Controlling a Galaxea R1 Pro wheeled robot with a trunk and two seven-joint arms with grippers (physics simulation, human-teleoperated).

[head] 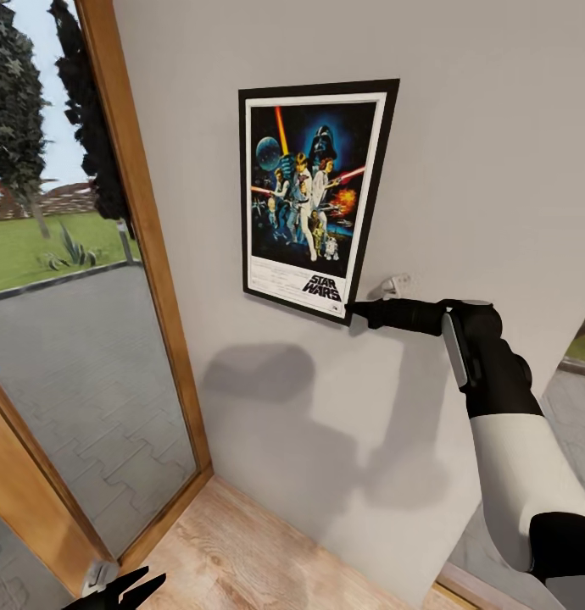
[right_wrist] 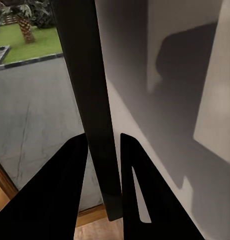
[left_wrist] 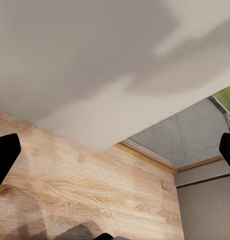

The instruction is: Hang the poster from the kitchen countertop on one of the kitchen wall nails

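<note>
Right gripper [head: 353,312] clamps the poster [head: 314,195] by its five-o'clock corner, holding it flat against the wall [head: 462,152], slightly tilted. Left gripper [head: 127,589] hangs low, fingers spread, holding nothing. Hanging looks underway; next, I judge, settle the top edge onto a nail, then let go.

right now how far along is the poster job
Done: poster is off the counter and up against the wall. In hand: right end effector pinches its lower corner. Left: I can't tell whether it hangs on a nail; confirm, then release. Left end effector is open.
</note>
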